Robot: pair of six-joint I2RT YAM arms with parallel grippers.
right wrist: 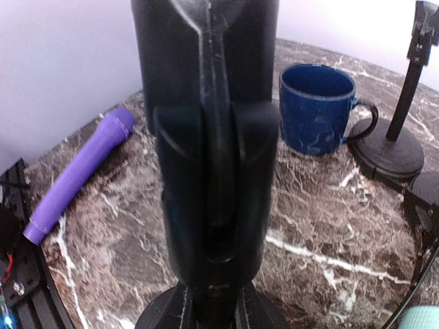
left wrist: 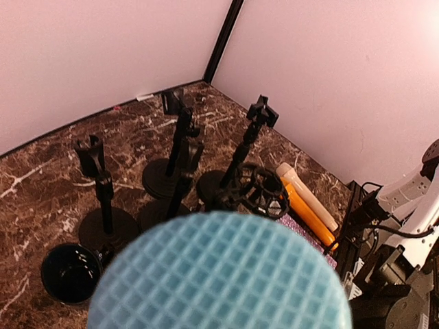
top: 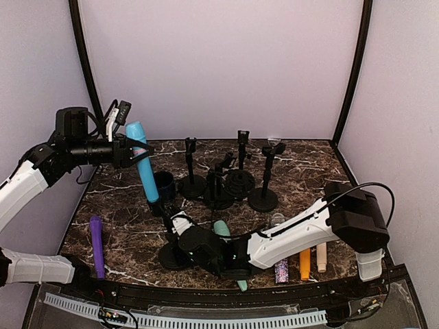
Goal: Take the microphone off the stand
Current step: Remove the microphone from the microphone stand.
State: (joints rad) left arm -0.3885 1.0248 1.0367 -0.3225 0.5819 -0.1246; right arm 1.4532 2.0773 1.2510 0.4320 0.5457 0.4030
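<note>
Altogether five stands [top: 263, 199], one blue microphone [top: 143, 163], one mug [top: 164, 185].

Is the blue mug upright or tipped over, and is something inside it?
Upright and apparently empty. The blue mug stands on its base on the table, mouth up; both wrist views show only its bare inside.

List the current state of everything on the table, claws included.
Left claw: shut on the blue microphone.
Right claw: shut on the stand.
Blue microphone: lifted, tilted, seemingly out of the stand.
Stand: upright, clip looks empty.
Mug: upright, looks empty.
Purple microphone: lying flat.
Teal microphone: lying flat.
Rear stands: upright, no microphones.
</note>
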